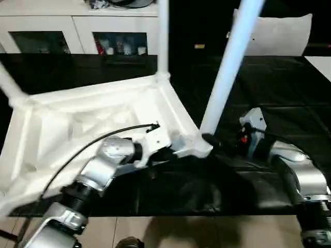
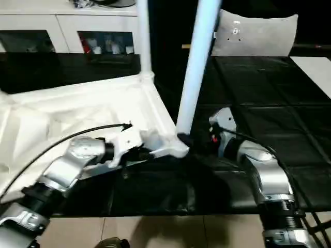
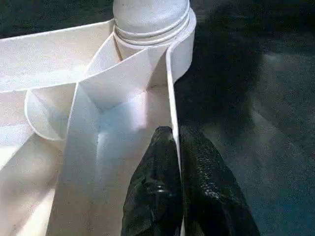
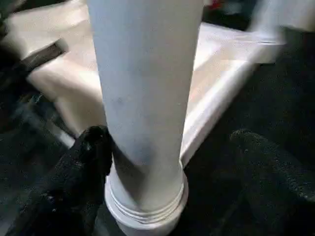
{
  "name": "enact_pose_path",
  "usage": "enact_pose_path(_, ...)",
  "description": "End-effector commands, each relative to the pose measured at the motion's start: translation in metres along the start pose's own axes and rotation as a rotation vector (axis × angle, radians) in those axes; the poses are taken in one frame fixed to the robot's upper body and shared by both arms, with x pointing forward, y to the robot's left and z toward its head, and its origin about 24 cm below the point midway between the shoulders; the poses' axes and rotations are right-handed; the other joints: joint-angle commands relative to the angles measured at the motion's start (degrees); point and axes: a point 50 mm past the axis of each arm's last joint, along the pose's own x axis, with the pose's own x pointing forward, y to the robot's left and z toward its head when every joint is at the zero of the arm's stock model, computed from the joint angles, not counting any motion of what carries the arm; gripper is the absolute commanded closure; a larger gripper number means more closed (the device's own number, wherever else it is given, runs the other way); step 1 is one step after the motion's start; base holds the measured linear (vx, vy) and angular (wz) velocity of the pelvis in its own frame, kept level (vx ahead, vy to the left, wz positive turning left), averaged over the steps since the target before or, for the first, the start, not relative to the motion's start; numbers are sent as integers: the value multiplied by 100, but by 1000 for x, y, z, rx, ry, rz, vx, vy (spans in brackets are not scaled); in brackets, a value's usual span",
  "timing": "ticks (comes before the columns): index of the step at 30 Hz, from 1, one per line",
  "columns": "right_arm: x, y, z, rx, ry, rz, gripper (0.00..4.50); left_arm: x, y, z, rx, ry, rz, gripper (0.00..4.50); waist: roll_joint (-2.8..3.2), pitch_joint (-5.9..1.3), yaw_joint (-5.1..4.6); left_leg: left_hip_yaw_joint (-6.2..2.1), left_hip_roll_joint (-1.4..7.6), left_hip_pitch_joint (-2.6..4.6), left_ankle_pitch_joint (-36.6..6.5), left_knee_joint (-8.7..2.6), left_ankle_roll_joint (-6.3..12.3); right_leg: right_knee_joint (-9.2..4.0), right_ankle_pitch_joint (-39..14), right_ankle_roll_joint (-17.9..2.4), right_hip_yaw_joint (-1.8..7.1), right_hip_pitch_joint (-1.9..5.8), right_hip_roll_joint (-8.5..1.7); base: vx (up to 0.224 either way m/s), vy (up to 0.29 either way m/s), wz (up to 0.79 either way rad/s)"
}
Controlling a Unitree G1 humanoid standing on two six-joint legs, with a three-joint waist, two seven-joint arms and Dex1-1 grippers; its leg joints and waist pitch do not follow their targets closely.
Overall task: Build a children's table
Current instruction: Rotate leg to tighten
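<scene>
Left gripper [image 3: 177,191]: fingers pinched narrow over the table top's [image 1: 77,124] near-right rim wall.
Right gripper [image 4: 162,162]: spread wide around the near leg's [image 1: 227,67] base — one finger touching, the other apart.
Near leg: seated in the near-right corner socket [image 3: 183,44], long axis rising far and slightly right; right arm nearer.
Table top: upside down on the black surface [image 1: 258,170], ribs up.
Far leg [image 1: 163,36]: upright in the far-right socket.

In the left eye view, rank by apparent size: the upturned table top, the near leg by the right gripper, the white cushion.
1. Upturned white ribbed plastic table top.
2. Near round white leg, enlarged by nearness to the camera.
3. White cushion, farther back and partly hidden, so its rank is unsure.
</scene>
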Motion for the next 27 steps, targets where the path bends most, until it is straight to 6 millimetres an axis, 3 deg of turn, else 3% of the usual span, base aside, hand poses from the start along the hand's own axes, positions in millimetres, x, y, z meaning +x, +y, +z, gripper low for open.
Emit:
enact_pose_path(1,-3,3,-1,-23,16,72,52,2,-8,1,48,-11,-101,450,-68,-378,3,-118,376,125,-739,-309,531,-381,-383,-1211,289,226,-535,0,0,0)
enact_pose_path(5,-9,11,-3,-27,46,264,52,-9,-12,-3,99,0,-232,450,-84,-383,81,-109,388,121,-834,-297,540,-381,-583,-1222,286,240,-549,0,0,0)
enact_pose_path(6,-10,12,-4,-27,53,295,79,-11,-13,-4,110,7,-251,450,-76,-378,111,-109,393,123,-879,-297,547,-385,-657,-1222,286,226,-551,0,0,0)
enact_pose_path(10,-12,16,-6,-14,78,399,95,-14,-16,-9,146,42,-315,450,-72,-385,171,-114,412,136,-943,-301,487,-378,-771,-1215,289,212,-555,0,0,0)
enact_pose_path(11,-12,17,-7,-14,84,422,116,-16,-15,-11,156,53,-323,450,-74,-391,183,-119,413,139,-969,-302,468,-375,-797,-1220,284,212,-556,0,0,0)
enact_pose_path(15,-12,20,-8,10,87,461,135,-16,-14,-12,160,54,-326,450,-103,-391,197,-121,407,140,-1101,-306,372,-382,-970,-1215,285,216,-573,0,0,0)
enact_pose_path(17,-13,21,-8,20,88,477,168,-16,-14,-12,161,52,-329,450,-99,-391,200,-122,409,141,-1120,-306,360,-391,-1036,-1188,289,213,-579,0,0,0)
enact_pose_path(20,-12,26,-11,33,104,534,175,-14,-14,-12,163,36,-335,450,-117,-398,211,-116,399,140,-1049,-294,370,-390,-1009,-1167,291,208,-575,0,0,0)
enact_pose_path(22,-12,26,-12,41,104,541,217,-14,-14,-12,163,35,-334,450,-111,-410,224,-117,409,140,-1021,-289,377,-374,-958,-1180,289,208,-577,0,0,0)
enact_pose_path(25,-12,28,-15,84,110,569,221,-14,-15,-14,160,36,-335,450,-106,-413,252,-119,404,141,-978,-283,397,-368,-895,-1194,285,207,-569,0,0,0)
enact_pose_path(27,-12,29,-15,108,106,579,248,-14,-15,-14,149,27,-336,450,-106,-413,269,-115,408,148,-997,-281,401,-371,-910,-1200,287,202,-572,0,0,0)
